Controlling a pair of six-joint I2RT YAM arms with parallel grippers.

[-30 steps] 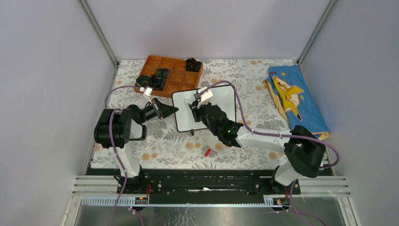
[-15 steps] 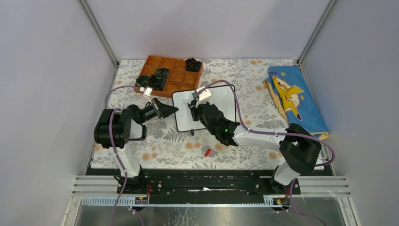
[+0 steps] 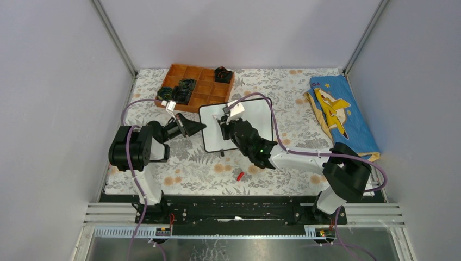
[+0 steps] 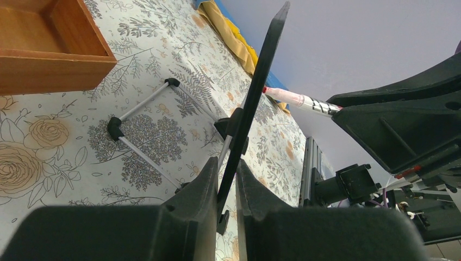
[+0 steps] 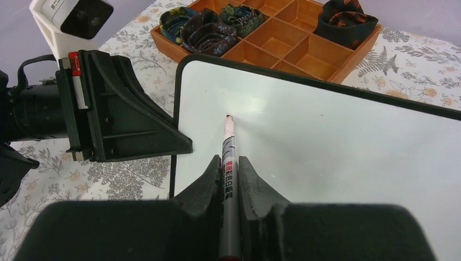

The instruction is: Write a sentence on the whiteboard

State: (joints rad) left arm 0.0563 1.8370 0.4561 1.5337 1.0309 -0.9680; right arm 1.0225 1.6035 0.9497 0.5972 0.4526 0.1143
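- Right gripper (image 5: 229,163) is clenched on a marker (image 5: 228,144), jaws pinching the barrel so the pen runs straight out ahead of them.
- Left gripper (image 4: 225,173) is clamped on the left edge of the whiteboard (image 5: 326,152), one finger on each face of the thin black frame.
- That board stands steeply tilted near the middle of the table, just in front of the orange tray (image 3: 195,87). Its white face is turned to the right arm, and no writing shows on it.
- The red tip appears to touch the face near the upper left corner, so the step in hand looks like the first stroke of the first word.
- To do it well, press lightly and evenly. A hard push could rock the board back against the left jaws.
- Small letters and level lines should leave room for the second line below.
- The left grip should not slacken while the pen drags.
- From above, the right arm reaches in low from the right, forearm nearly flat and wrist aimed at the board. The left arm is folded short, pointing right.
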